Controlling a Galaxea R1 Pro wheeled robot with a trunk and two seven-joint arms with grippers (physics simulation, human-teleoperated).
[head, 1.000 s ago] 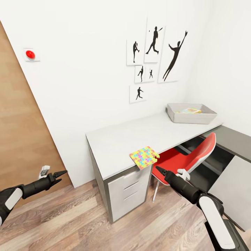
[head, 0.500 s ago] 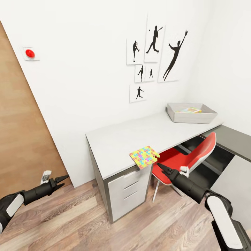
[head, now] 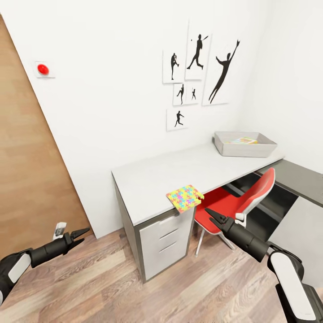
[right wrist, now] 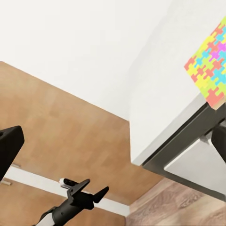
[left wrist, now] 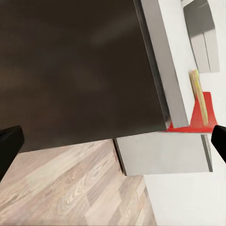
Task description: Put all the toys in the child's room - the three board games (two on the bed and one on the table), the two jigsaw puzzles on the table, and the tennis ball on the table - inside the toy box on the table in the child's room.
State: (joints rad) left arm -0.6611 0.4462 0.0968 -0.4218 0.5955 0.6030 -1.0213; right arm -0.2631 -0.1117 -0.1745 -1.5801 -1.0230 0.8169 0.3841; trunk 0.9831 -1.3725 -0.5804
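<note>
A multicoloured jigsaw puzzle (head: 185,198) lies at the grey desk's (head: 152,179) front edge, overhanging it a little; it shows again in the right wrist view (right wrist: 209,70). The grey toy box (head: 244,144) stands at the desk's far right end with a colourful flat item (head: 243,140) inside. My right gripper (head: 211,215) hangs open just below and right of the puzzle, apart from it, black fingers (right wrist: 9,146) spread wide. My left gripper (head: 80,234) is open and empty, low over the floor left of the desk. The other toys are out of view.
A red chair (head: 237,204) is tucked under the desk beside a white drawer unit (head: 163,244). A wooden door (head: 31,170) fills the left wall. Silhouette pictures (head: 197,76) hang above the desk. A darker desk section (head: 300,179) extends on the right.
The view has shifted slightly. My right gripper has drifted right toward the chair and its jaws have spread. My left gripper has sunk lower toward the floor.
</note>
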